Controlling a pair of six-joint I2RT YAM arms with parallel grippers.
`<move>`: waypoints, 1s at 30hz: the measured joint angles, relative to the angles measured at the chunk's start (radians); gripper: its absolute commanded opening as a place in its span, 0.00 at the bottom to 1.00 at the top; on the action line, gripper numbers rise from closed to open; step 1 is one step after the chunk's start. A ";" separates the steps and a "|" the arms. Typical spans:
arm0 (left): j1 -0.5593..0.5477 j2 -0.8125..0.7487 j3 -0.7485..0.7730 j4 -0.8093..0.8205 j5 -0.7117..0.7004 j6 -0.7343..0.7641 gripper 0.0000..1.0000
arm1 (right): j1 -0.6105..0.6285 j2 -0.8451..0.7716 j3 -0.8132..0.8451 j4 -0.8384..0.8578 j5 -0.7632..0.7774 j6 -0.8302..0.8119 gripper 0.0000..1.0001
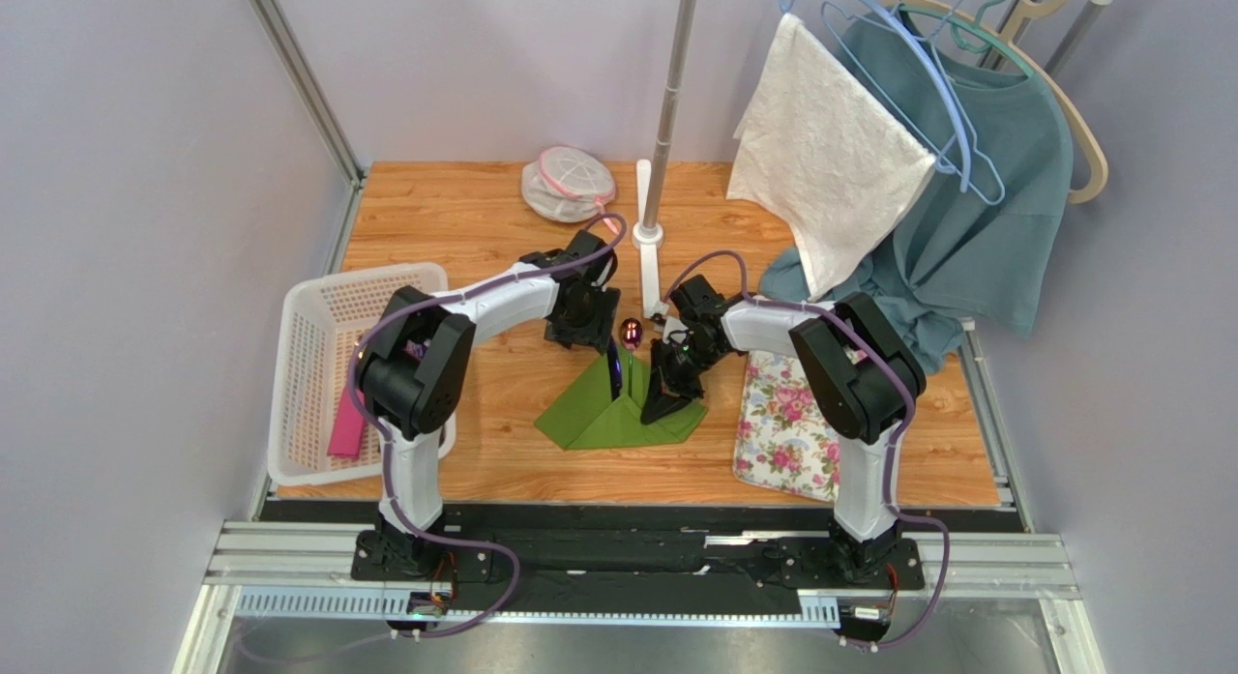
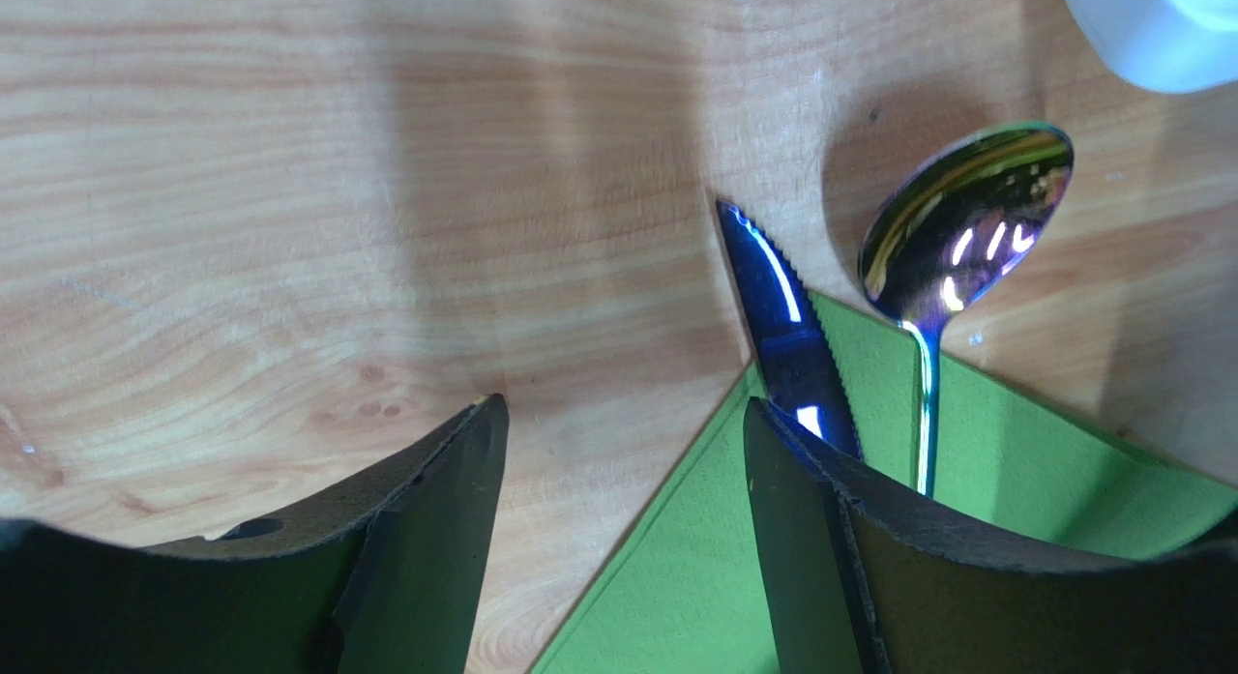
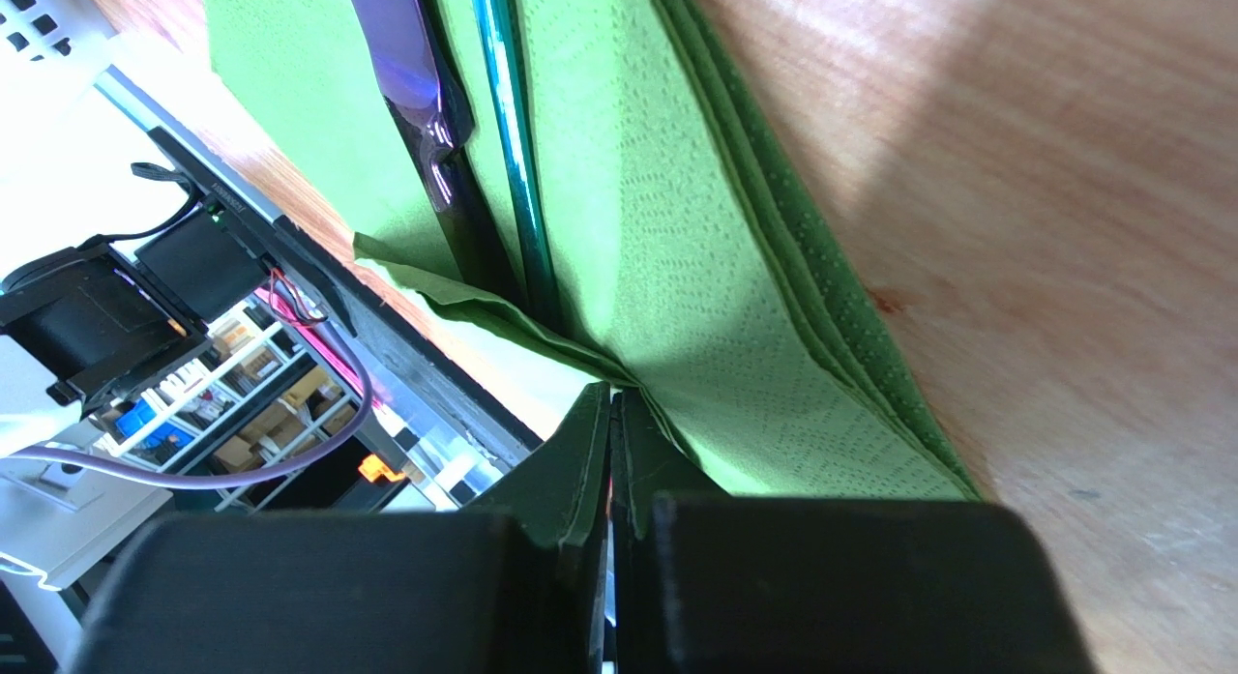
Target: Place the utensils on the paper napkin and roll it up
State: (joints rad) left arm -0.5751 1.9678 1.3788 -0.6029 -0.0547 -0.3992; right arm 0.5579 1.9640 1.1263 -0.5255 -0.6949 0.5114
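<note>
The green paper napkin (image 1: 581,417) lies folded on the wooden table with two utensils on it. These are a blue-purple knife (image 2: 782,319) and an iridescent spoon (image 2: 962,217), whose heads stick out past the napkin's far corner (image 2: 683,587). My left gripper (image 2: 622,464) hovers open over that corner just left of the knife, with nothing between its fingers. My right gripper (image 3: 613,413) is shut on a lifted fold of the napkin (image 3: 698,268), with the knife handle (image 3: 422,109) and spoon handle (image 3: 509,152) running in under the fold. In the top view it (image 1: 670,396) stands at the napkin's right edge.
A white basket (image 1: 310,358) holding a pink item (image 1: 349,422) stands at the left edge. A floral mat (image 1: 789,422) lies to the right. A pole stand (image 1: 648,239) rises behind the grippers, its white base (image 2: 1163,29) near the spoon. A white cloth (image 1: 821,152) and teal shirt (image 1: 988,210) hang at back right.
</note>
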 measured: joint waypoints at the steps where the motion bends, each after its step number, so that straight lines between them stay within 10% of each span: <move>1: 0.004 -0.013 -0.012 0.006 0.011 0.000 0.62 | 0.000 0.000 0.000 0.000 0.000 0.000 0.02; 30: 0.121 0.010 0.085 0.257 0.575 0.314 0.48 | -0.016 0.011 -0.001 0.003 -0.026 0.001 0.01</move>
State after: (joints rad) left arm -0.4545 1.9781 1.4635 -0.3462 0.5198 -0.0856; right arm 0.5415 1.9751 1.1255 -0.5228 -0.7208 0.5121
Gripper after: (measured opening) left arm 0.534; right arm 0.020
